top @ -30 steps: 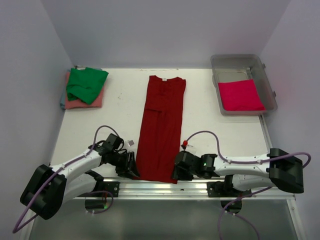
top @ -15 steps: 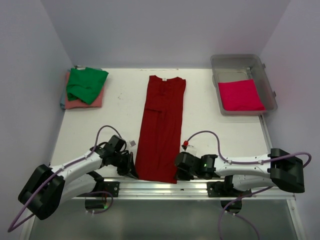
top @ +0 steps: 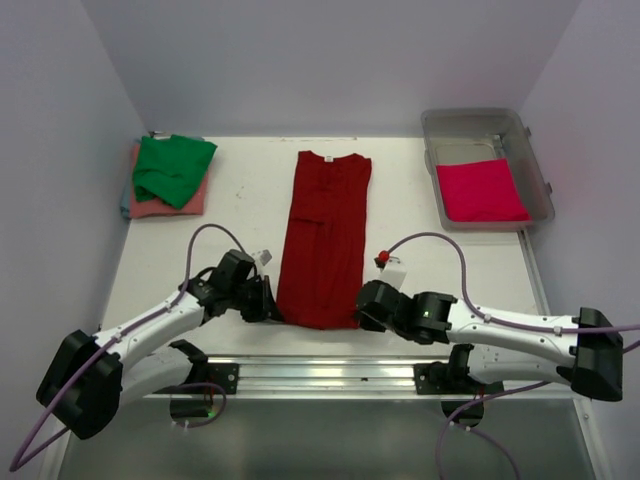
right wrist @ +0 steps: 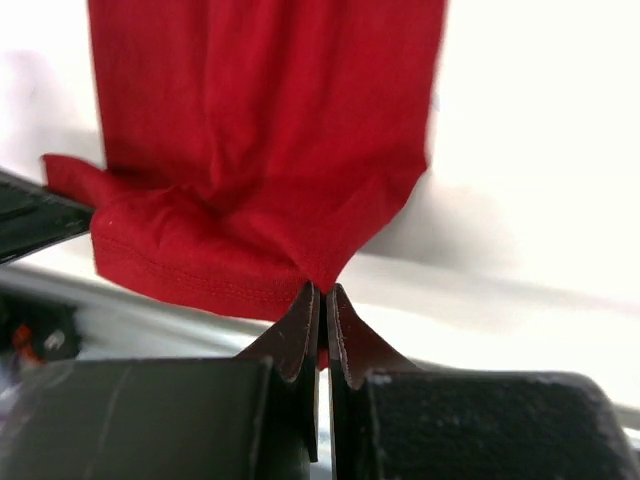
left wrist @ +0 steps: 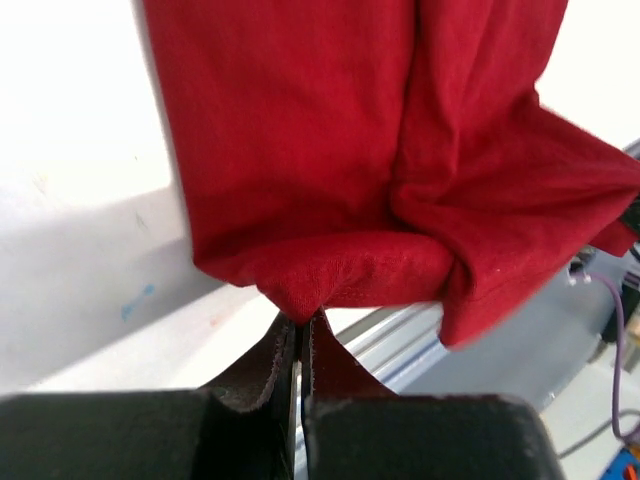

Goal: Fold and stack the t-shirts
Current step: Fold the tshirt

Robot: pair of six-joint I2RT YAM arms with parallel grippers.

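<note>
– At the near edge of the table (top: pixel 220 250), what differs from a second ago?
– Both my grippers have moved off the metal rail (top: pixel 330 372) toward the far side, taking the hem of the dark red shirt (top: pixel 325 235) with them. From above the shirt now reads shorter. Its collar end has stayed put at the far side, mid-table.

– State of the hands?
– Left gripper (top: pixel 270 306): jaws pressed together on the left hem corner, with a small peak of cloth pinched between the pads. Right gripper (top: pixel 362 305): the same, clamped tight on the right hem corner.

– The cloth?
– Soft, fine knit, matte. It lies as a long narrow strip. The near end bunches and sags between my two grips, and it casts a shadow on the table in the left wrist view. A stitched hem line shows in the right wrist view. My pads are dark, thin and slightly curved.

– Anything else?
– Nothing else has changed. The green shirt (top: pixel 172 168) lies rumpled on the salmon pink shirt (top: pixel 172 206) at the far left corner. The bright pinkish-red shirt (top: pixel 482 190) sits folded flat in the clear plastic tub (top: pixel 536 172), which has rounded corners, at far right. The table is white and smooth, with one small blue mark near my left gripper.
</note>
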